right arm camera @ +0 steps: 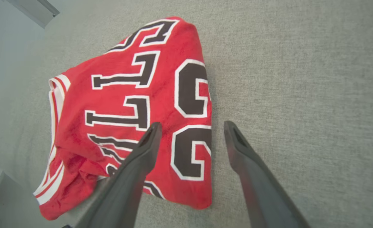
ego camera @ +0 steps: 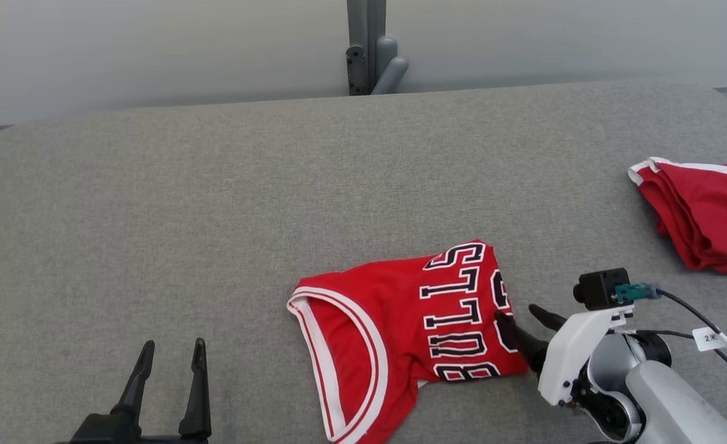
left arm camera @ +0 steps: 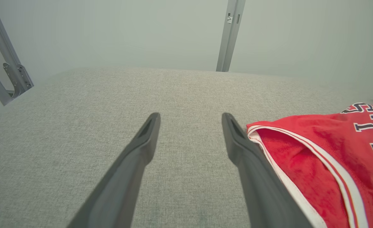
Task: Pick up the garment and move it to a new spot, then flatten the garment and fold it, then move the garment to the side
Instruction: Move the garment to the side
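Grey woven fabric covers the wide, round-cornered tabletop (ego camera: 153, 203), which ends at a pale wall. The red sleeveless jersey with black, white-outlined lettering (ego camera: 400, 308) lies on its near half. A second red garment with white trim (ego camera: 702, 216) sits folded, well to the jersey's right.

**Step in hand (judged):** a grasp on the jersey's right edge, for a further fold or for the move aside. The views do not settle which.

1. Lower the right hand (ego camera: 516, 310) until one finger slides under the jersey's right edge and the other rests on top.
2. Capture every layer. A grip on the top layer alone would likely peel the fold open.
3. Bring the left hand (ego camera: 173, 344) to the jersey's left side before lifting, so the cloth travels flat.
4. Keep the load clear of the second garment.

**Hand state:** the right hand (right arm camera: 192, 124) is spread wide and empty, straddling the jersey's right edge. One finger is over the printed numeral and the other over bare tabletop just right of the jersey. Contact cannot be confirmed. The left hand (left arm camera: 191, 115) is also spread wide and empty, apart to the jersey's left.

**Jersey condition:** the jersey (right arm camera: 126, 95) is doubled into a compact shape. Its right edge runs straight. A white-trimmed opening gapes at its left (left arm camera: 316, 152). Its near left corner is bunched rather than flat.
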Robot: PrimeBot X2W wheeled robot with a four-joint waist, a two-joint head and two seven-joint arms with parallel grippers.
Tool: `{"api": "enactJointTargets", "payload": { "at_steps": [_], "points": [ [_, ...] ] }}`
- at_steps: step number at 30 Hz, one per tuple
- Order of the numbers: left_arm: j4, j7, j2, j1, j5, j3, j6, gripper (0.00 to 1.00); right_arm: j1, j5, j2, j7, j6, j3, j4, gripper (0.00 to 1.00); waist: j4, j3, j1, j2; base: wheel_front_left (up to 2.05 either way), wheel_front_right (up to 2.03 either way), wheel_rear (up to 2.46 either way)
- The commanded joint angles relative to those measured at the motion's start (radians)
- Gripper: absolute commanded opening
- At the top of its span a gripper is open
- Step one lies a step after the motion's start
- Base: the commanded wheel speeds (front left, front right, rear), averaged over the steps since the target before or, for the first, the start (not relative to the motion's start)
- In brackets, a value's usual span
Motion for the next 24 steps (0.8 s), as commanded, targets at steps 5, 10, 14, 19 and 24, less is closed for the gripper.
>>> {"api": "enactJointTargets", "payload": {
  "at_steps": [5, 10, 14, 19, 24],
  "points": [
    [-0.007, -0.003, 0.002, -0.035, 0.013, -0.002, -0.005, 1.0, -0.097, -0.01, 0.011, -0.021, 0.0, 0.027, 0.143, 1.0, 0.046, 0.057, 0.0, 0.0, 0.0, 0.0, 0.0],
    [-0.005, -0.003, 0.002, -0.04, 0.009, -0.002, -0.006, 1.0, -0.14, 0.065, 0.023, -0.012, 0.0, 0.091, 0.199, 1.0, 0.049, 0.07, 0.0, 0.0, 0.0, 0.0, 0.0],
    [-0.003, -0.003, 0.002, -0.047, 0.001, -0.006, -0.007, 1.0, -0.164, 0.119, 0.014, -0.021, 0.0, 0.143, 0.214, 0.13, 0.045, 0.069, 0.0, 0.0, 0.0, 0.0, 0.0],
    [-0.006, -0.003, 0.002, -0.036, -0.006, -0.001, -0.002, 1.0, -0.205, 0.202, -0.023, -0.007, 0.0, 0.199, 0.173, 0.0, 0.009, 0.059, 0.0, 0.0, 0.0, 0.0, 0.0],
    [-0.004, -0.003, 0.002, -0.023, -0.013, 0.001, -0.001, 1.0, -0.255, 0.323, -0.081, 0.078, 0.0, 0.236, 0.08, 0.0, -0.065, 0.046, 0.0, 0.0, 0.0, 0.0, 0.0]
  ]
}}
